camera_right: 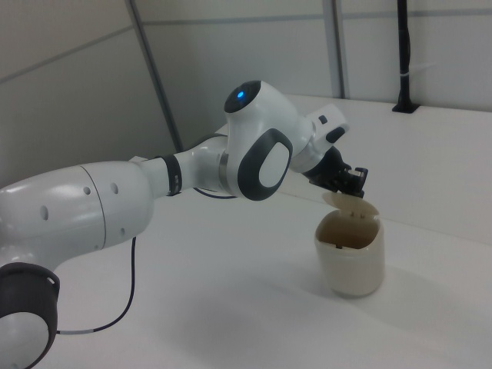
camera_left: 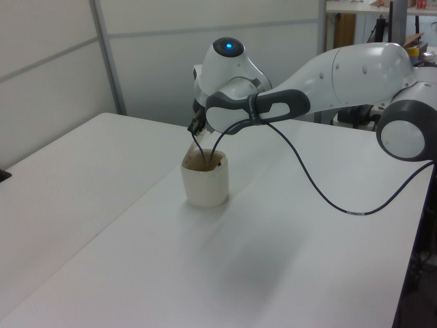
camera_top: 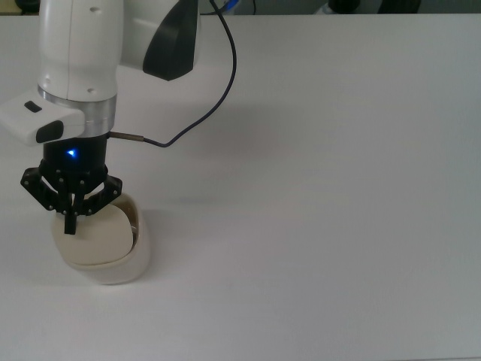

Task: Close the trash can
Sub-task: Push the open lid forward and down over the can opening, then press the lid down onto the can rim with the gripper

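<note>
Pincer (camera_top: 70,226), fingers pressed together, is pushing on the trash can (camera_top: 103,252) lid (camera_right: 347,204), which is sitting tilted, seemingly part-open, on top of the can.

trash can (camera_top: 105,252) | cream-white, upright | lid (camera_right: 350,206) tilted, partly open | on table

This is a robotics lab or test cell. A white Franka Panda arm (camera_left: 355,68) works over a broad, plain white table (camera_left: 273,273) that carries almost nothing. Pale partition panels (camera_left: 48,61) with grey metal frame posts (camera_left: 108,58) wall the table in on two sides. A dark cable (camera_left: 321,184) trails loosely from the arm across the tabletop. Beyond the arm, at the left view's top right, cluttered shelving (camera_left: 362,10) with equipment shows.
</note>
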Controlling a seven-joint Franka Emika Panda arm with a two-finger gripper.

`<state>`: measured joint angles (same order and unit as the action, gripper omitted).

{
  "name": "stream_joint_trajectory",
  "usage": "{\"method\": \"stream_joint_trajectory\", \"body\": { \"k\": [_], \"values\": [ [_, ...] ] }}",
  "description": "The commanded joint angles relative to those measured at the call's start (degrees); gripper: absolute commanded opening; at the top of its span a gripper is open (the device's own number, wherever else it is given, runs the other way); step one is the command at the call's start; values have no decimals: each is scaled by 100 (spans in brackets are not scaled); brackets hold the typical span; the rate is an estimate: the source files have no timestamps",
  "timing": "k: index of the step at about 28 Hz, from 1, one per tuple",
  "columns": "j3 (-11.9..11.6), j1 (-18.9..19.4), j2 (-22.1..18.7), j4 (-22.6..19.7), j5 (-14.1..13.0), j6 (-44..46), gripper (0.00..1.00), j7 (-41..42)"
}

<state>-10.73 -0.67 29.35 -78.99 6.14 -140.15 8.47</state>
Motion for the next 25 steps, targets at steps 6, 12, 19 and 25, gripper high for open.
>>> {"method": "stream_joint_trajectory", "body": {
  "k": [6, 12, 19, 25],
  "values": [
    [28, 23, -280, -99, -95, 998, 0, 638],
    [28, 32, -280, -178, -95, 1236, 0, 788],
    [36, 40, -201, -275, -87, 1236, 0, 841],
    [36, 40, -184, -389, -87, 1236, 0, 1043]
  ]
}}
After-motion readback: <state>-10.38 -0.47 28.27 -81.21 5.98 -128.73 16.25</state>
